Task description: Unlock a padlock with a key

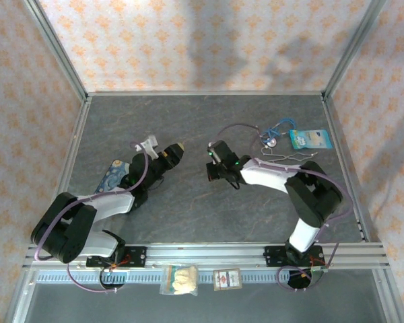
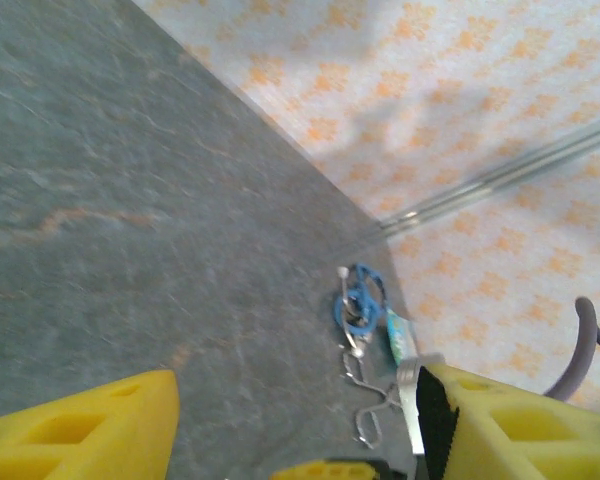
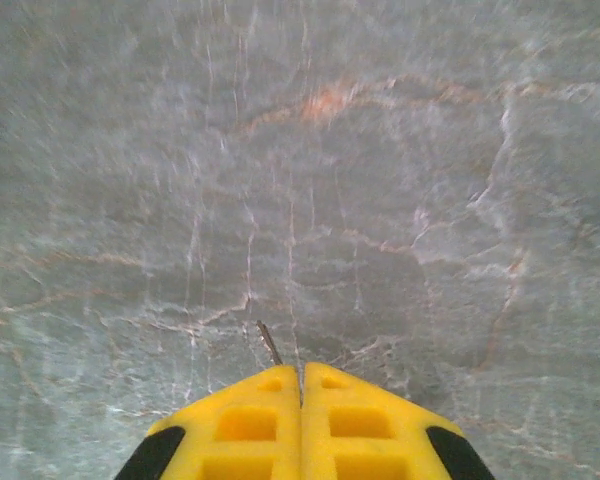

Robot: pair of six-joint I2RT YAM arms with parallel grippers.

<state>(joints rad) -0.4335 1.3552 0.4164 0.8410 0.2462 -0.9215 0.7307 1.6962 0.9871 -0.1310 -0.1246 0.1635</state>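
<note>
**Step in hand (judged).** The key is gripped and insertion has not yet begun. To do it well:
- Keep the pinch firm so the thin blade cannot swivel.
- Bring the tip slowly and straight in line with the keyhole.
- Have the other arm steady the padlock's body first, since so light a lock would likely slide under a push.

**Item 1. Right arm's fingers** [image 3: 245, 425]. Pressed together, with no gap along the seam. A short thin tip of the key [image 3: 269, 343] juts out from between them, slanted a little to one side, over the bare grey surface [image 3: 400, 180].

**Item 2. Left arm's fingers** [image 2: 75, 430]. Spread wide, with nothing between them. A pale silvery strip [image 2: 408, 395] sits against the inner face of one finger. What it is cannot be told.

**Item 3. Blue tin** [image 1: 113, 172]. Lies partly under the left arm.

**Item 4. Far right corner.** First a wire loop [image 2: 368, 405], then a blue cord bundle [image 2: 358, 303] and a small packet [image 1: 310, 139]. All are well apart from both arms' fingers.
</note>
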